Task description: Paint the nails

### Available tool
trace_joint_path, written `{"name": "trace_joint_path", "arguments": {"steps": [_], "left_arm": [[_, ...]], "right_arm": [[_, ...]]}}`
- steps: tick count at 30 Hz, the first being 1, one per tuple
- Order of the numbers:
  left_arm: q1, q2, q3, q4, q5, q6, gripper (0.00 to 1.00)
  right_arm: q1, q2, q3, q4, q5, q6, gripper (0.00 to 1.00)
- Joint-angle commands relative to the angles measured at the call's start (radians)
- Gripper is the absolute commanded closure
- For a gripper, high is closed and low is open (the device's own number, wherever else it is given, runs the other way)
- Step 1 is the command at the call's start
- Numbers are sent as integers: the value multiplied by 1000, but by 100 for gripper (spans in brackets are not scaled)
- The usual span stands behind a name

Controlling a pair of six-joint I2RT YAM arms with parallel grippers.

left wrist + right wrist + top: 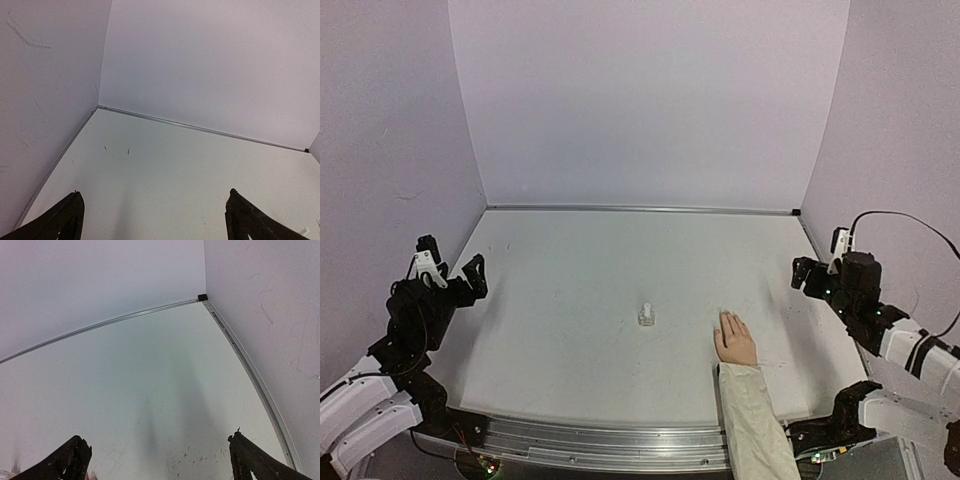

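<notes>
Both arms are holding their fingers spread wide with nothing between them: the left end effector (453,266) is hovering over the desk's (570,300) left edge, and the right end effector (818,262) is hovering over its right edge. A pale flesh-coloured hand (735,342) is lying palm down on the near right part of the desk, its cream sleeve (752,425) running off the front edge, fingers pointing toward the back wall (650,100). The nails (726,319) are sitting at those fingertips, too small to tell from the skin, and well apart from both end effectors. A small clear bottle (646,315) with a white cap is standing upright near the desk's middle, just left of the hand and not touching it. Seen from the left wrist, the left end effector (154,195) is framing bare desk surface; seen from the right wrist, the right end effector (157,437) is doing likewise, facing the far right corner.
</notes>
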Motion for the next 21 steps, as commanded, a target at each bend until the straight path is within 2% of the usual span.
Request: {"name": "trace_joint_path", "arguments": {"steps": [1, 3, 6, 9, 15, 21], "left_arm": [[3, -113, -102, 181, 32, 100, 1], [3, -183, -150, 212, 19, 108, 1], [3, -321, -208, 228, 17, 117, 1], [3, -455, -267, 197, -16, 136, 0], [3, -494, -267, 185, -52, 166, 1], [3, -460, -267, 185, -33, 142, 1]], "right_arm": [[-3, -223, -158, 223, -49, -92, 2], [-2, -383, -269, 321, -5, -75, 2], [-2, -572, -328, 285, 42, -45, 2], [-3, -660, -341, 223, 48, -34, 2], [-2, -578, -279, 103, 101, 58, 2], [-2, -446, -215, 81, 104, 126, 2]]}}
